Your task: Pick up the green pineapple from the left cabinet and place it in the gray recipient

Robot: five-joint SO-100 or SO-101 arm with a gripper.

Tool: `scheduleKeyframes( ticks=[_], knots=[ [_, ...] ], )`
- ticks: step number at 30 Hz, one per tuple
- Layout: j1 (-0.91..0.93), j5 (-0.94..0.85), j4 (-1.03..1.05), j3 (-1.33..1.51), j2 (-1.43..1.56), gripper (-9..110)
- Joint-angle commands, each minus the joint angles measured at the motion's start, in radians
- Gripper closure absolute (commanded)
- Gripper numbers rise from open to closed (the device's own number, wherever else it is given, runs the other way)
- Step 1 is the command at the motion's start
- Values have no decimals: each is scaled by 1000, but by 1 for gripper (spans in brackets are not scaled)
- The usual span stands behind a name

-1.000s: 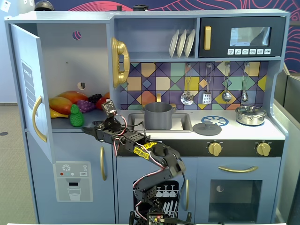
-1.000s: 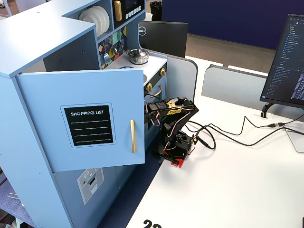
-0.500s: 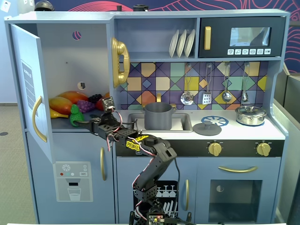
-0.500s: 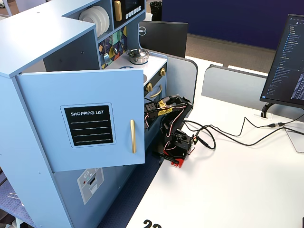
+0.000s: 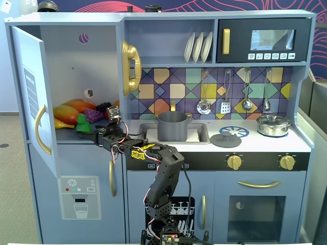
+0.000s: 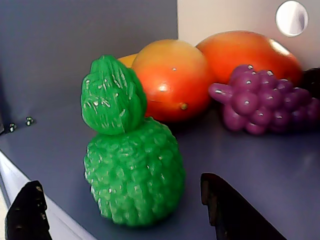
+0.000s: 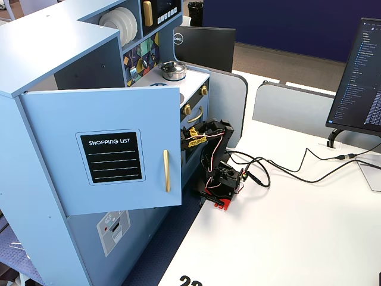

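Item: green pineapple (image 6: 131, 160), upright at the left cabinet's (image 5: 76, 56) shelf edge, before our end effector (image 6: 135, 210), open and empty; we should straddle its body squarely before closing.

Frontal, side-on, close wrist view

The cabinet shelf (image 6: 280, 175) is carrying the green pineapple (image 6: 131, 165) standing upright at center, purple grapes (image 6: 260, 102) at two o'clock, and orange-red fruits (image 6: 172, 80) at twelve.
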Motion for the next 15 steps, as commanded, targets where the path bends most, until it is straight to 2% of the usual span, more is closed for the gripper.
scheduleKeyframes(
  ticks=[1,15],
  knots=[
    [25,12,-52,-124,-46,69],
    [-21,-6,-46,-342,-256,72]
  ],
)
